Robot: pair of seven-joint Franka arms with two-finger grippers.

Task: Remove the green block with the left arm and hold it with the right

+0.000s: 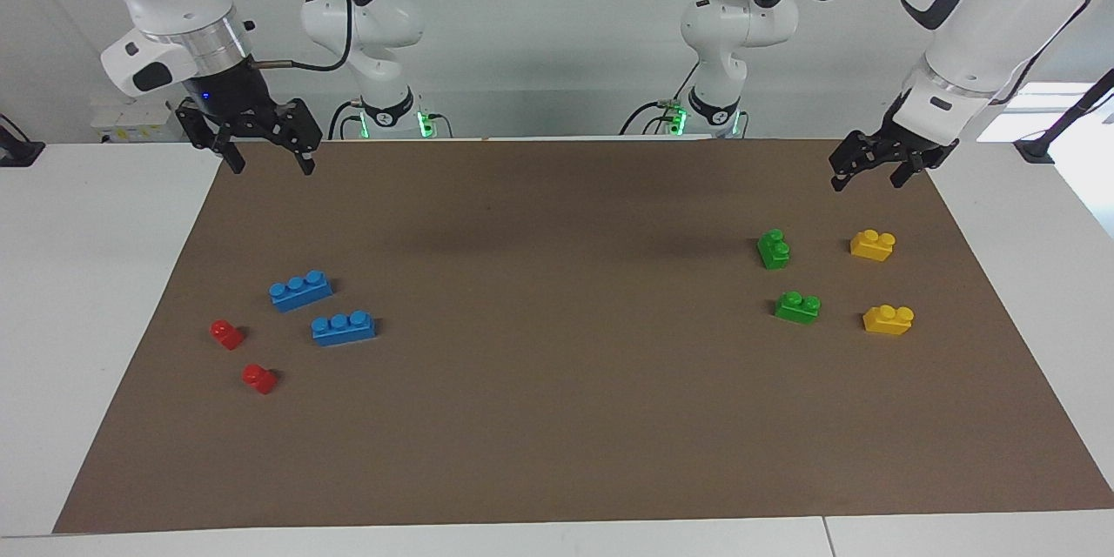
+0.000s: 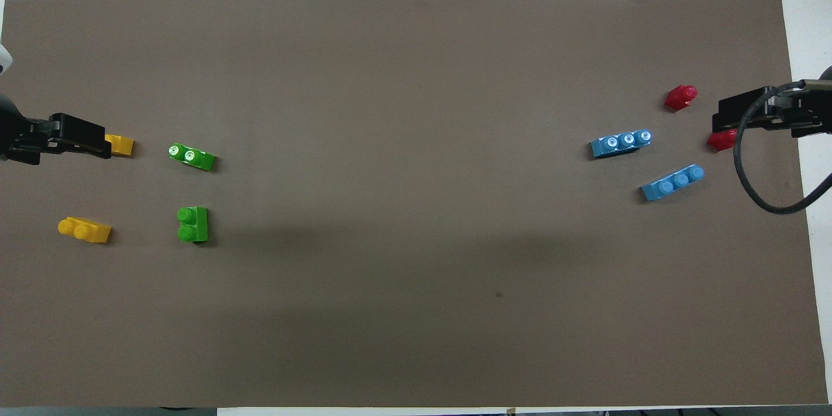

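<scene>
Two green blocks lie on the brown mat toward the left arm's end: one (image 1: 774,249) (image 2: 192,224) nearer to the robots, the other (image 1: 798,307) (image 2: 192,156) farther out. My left gripper (image 1: 866,181) (image 2: 97,144) hangs open and empty in the air over the mat's left-arm end, above the blocks and touching none. In the overhead view it covers part of a yellow block. My right gripper (image 1: 270,165) (image 2: 718,122) is open and empty, raised over the mat's edge at the right arm's end.
Two yellow blocks (image 1: 873,244) (image 1: 889,319) lie beside the green ones, closer to the mat's end. Two blue three-stud bricks (image 1: 300,290) (image 1: 344,328) and two small red pieces (image 1: 227,334) (image 1: 259,379) lie toward the right arm's end of the mat (image 1: 557,418).
</scene>
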